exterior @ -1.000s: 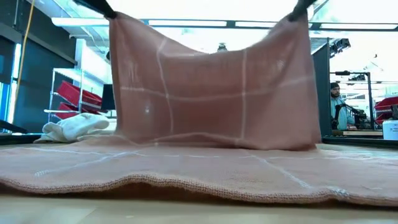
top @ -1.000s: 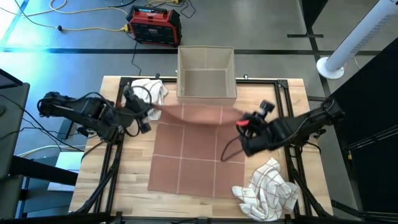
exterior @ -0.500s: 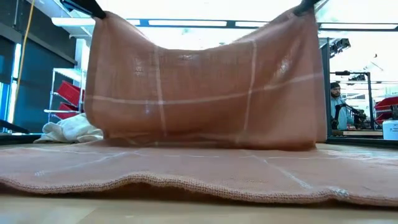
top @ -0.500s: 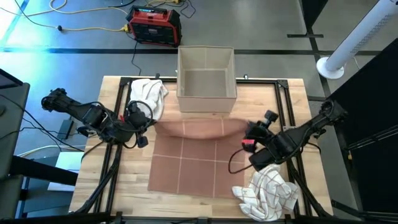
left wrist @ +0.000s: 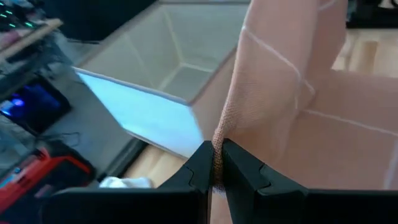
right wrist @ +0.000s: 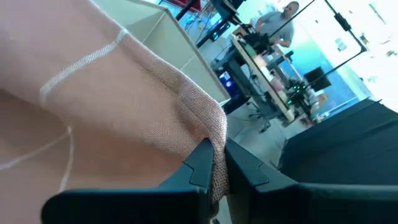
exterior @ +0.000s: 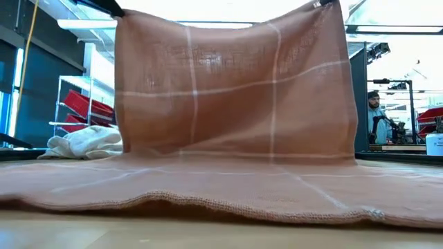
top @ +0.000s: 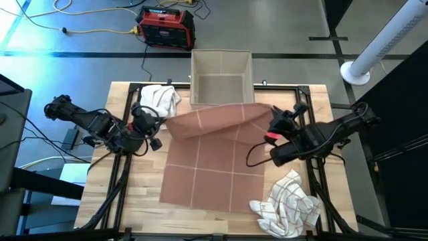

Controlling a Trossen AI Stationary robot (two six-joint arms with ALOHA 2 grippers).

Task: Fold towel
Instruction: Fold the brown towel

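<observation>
A salmon towel (top: 214,167) with thin white grid lines lies with its near half flat on the wooden table (top: 144,201). Its far half (exterior: 235,90) stands up like a curtain, held by its two far corners. My left gripper (top: 160,127) (left wrist: 215,149) is shut on the towel's far-left corner. My right gripper (top: 273,124) (right wrist: 216,149) is shut on the far-right corner. In the low view both grippers are almost cut off at the top edge. The raised edge between them runs nearly straight. My left gripper pinches the towel's far-left corner (left wrist: 219,134) between its two fingers, right at the hemmed edge. The corner is lifted clear (exterior: 121,14) and the cloth hangs below it down to the table. My right gripper pinches the far-right corner (right wrist: 214,127) between its two fingers, at the hemmed edge. That corner is held high (exterior: 325,7), and the cloth falls from it to the part lying on the table (exterior: 208,187).
A beige open box (top: 221,77) stands at the table's far edge, just behind the raised towel. A white towel (top: 160,99) (exterior: 83,142) lies far left. A checked cloth (top: 289,204) is bunched near right. Black frame rails (top: 127,167) run along both sides. A person (exterior: 377,117) sits far off.
The raised edge of the towel sagged in the middle a second ago and is now drawn nearly straight. Both grippers dipped toward the near edge, then came back toward the far edge, the right one more. The hanging half now leans toward the box. Both stayed shut.
</observation>
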